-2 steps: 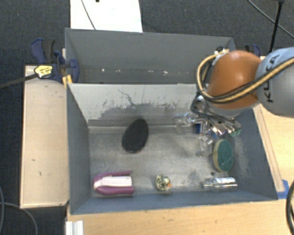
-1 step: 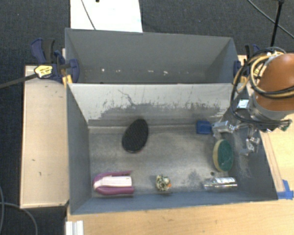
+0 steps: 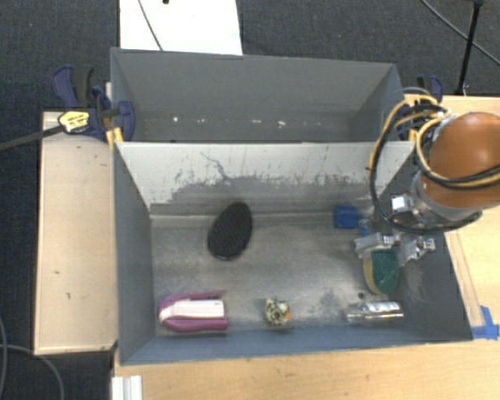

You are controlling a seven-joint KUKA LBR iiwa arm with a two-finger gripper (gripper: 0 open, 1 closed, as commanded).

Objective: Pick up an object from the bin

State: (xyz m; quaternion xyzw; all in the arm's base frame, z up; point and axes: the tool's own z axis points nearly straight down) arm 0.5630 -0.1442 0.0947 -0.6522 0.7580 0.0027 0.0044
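Note:
My gripper (image 3: 393, 244) is low at the right end of the bin, under the arm's orange dome. Right below it, toward the front, lies a dark green thing with a pale yellow edge (image 3: 383, 272), and the gripper's lower end meets its top. Whether it is gripped cannot be seen. A small blue block (image 3: 346, 217) lies just left of the gripper against the back wall. A shiny silver metal piece (image 3: 375, 311) rests on the floor in front of the green thing.
A black oval brush (image 3: 230, 230) lies at the centre left. A purple and white thing (image 3: 192, 312) sits at the front left, with a small speckled ball (image 3: 277, 311) to its right. The arm and its cables hang over the right wall.

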